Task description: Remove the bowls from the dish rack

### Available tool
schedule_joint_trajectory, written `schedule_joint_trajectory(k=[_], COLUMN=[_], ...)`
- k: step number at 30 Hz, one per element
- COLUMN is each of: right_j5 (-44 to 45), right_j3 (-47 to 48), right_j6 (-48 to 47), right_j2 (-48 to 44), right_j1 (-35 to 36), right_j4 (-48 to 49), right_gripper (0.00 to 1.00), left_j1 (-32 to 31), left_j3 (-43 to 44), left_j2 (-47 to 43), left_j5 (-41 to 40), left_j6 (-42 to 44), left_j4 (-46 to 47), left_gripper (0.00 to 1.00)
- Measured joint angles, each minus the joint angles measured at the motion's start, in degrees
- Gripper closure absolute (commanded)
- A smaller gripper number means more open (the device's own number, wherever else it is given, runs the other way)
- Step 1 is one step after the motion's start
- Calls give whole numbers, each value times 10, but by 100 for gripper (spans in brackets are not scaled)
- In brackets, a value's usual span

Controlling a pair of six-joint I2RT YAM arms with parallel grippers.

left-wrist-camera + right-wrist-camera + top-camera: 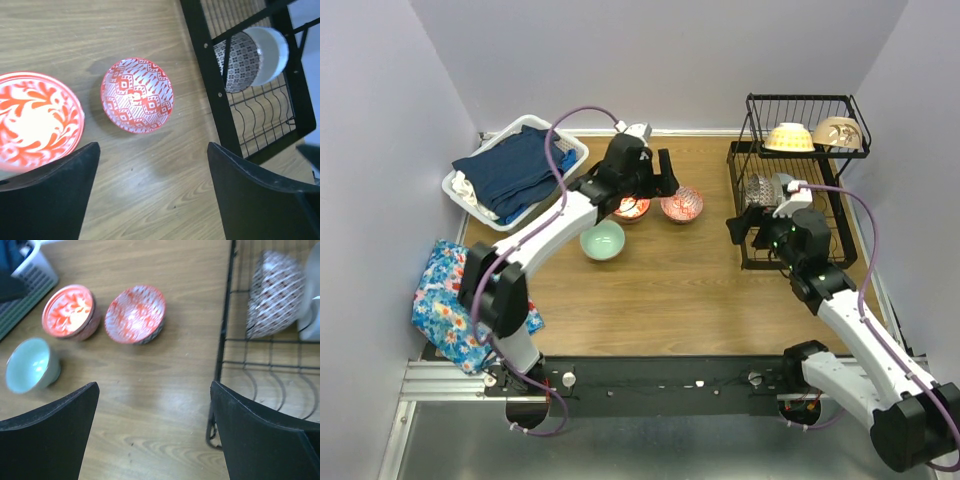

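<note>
Tabletop of brown wood grain, pale lilac walls; red-patterned round ceramic bowl near black wire dish rack; left gripper, right gripper both spread, empty.

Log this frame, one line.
left gripper: open | right gripper: open, at dish rack | unloaded: red floral bowl, red patterned bowl, mint bowl | racked: dark bowl, white bowl, cream bowl, beige bowl

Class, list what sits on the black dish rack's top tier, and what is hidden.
Two bowls rest side by side on the dish rack: a cream-yellow bowl and a beige bowl. Their insides cannot be seen from above.
</note>
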Motion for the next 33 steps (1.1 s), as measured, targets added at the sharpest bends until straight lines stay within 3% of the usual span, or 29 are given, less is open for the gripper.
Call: schedule_joint_trajectory(k=[11, 18, 23, 33], right_j5=[69, 18, -37, -190], right_j3=[40, 14, -17, -30], right_j6=[-19, -14, -9, -9], right_j2=[66, 89, 106, 236], right_j1=[-31, -193, -274, -376], right_j4=[-3, 30, 78, 268], right_gripper=[0, 0, 0, 0], left_j1=[-1, -1, 0, 0], left_j3=[-301, -469, -525, -534], left_j2=[-323, -519, -595, -630], left_j5=[-96, -157, -181, -200], left_j6=[95, 146, 157, 179], left_j4=[23, 22, 12, 5], left_gripper=[1, 1, 1, 1])
